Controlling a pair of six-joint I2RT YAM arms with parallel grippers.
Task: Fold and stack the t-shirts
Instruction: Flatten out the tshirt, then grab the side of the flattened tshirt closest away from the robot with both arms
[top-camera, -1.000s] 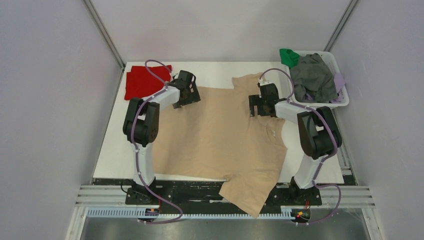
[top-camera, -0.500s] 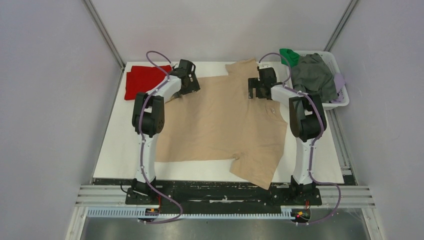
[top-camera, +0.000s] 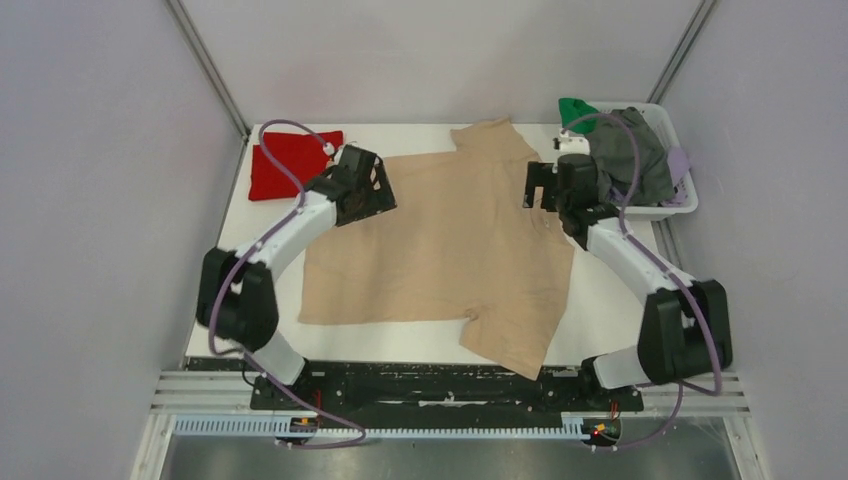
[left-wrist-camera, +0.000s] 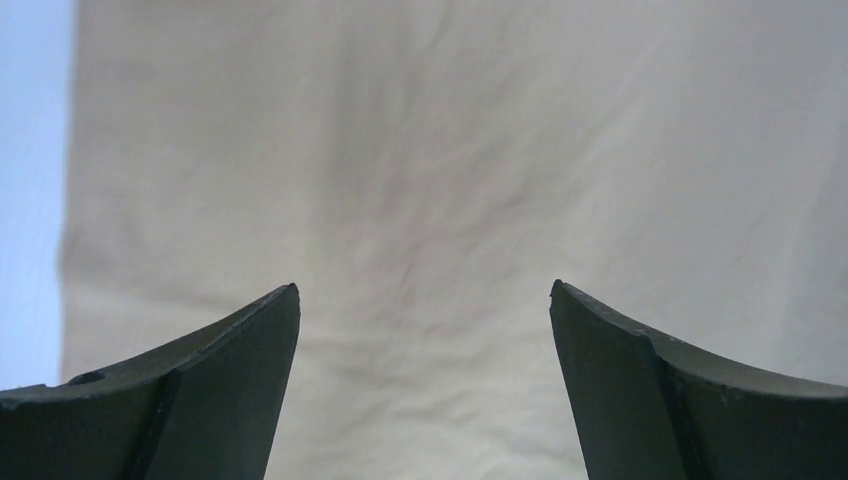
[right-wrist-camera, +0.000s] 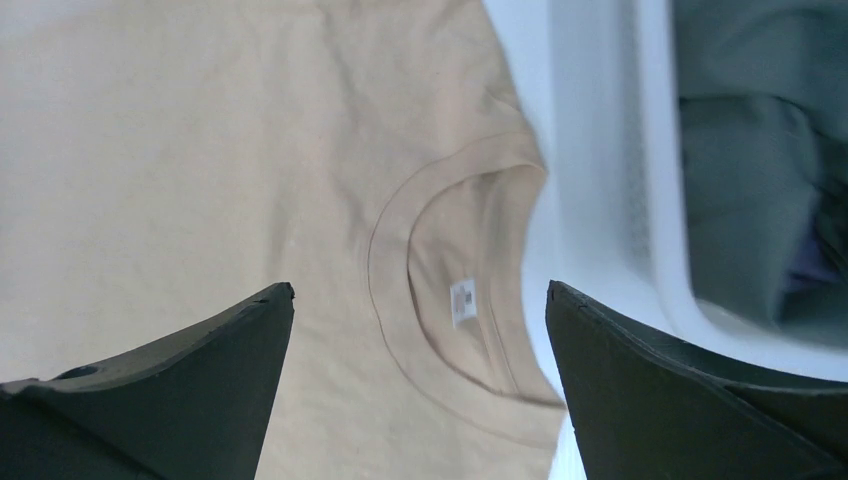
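The beige t-shirt (top-camera: 440, 250) lies spread flat across the middle of the table, one sleeve at the back and one at the front edge. Its collar with the small white neck label (right-wrist-camera: 463, 300) points toward the right. The red t-shirt (top-camera: 290, 160) lies folded to a rectangle at the back left corner. My left gripper (top-camera: 368, 192) is open and empty over the shirt's left hem; the left wrist view (left-wrist-camera: 423, 290) shows only beige cloth under it. My right gripper (top-camera: 543, 186) is open and empty above the collar (right-wrist-camera: 420, 288).
A white basket (top-camera: 668, 208) at the back right holds grey (top-camera: 625, 155), green (top-camera: 577, 112) and lilac clothes; its rim (right-wrist-camera: 600, 150) is close to the right of my right gripper. The shirt's front sleeve (top-camera: 510, 335) lies at the table's near edge.
The beige shirt was drawn toward the back, off the front edge, then stayed put. Both arms have since swung their elbows outward and the grippers have risen.
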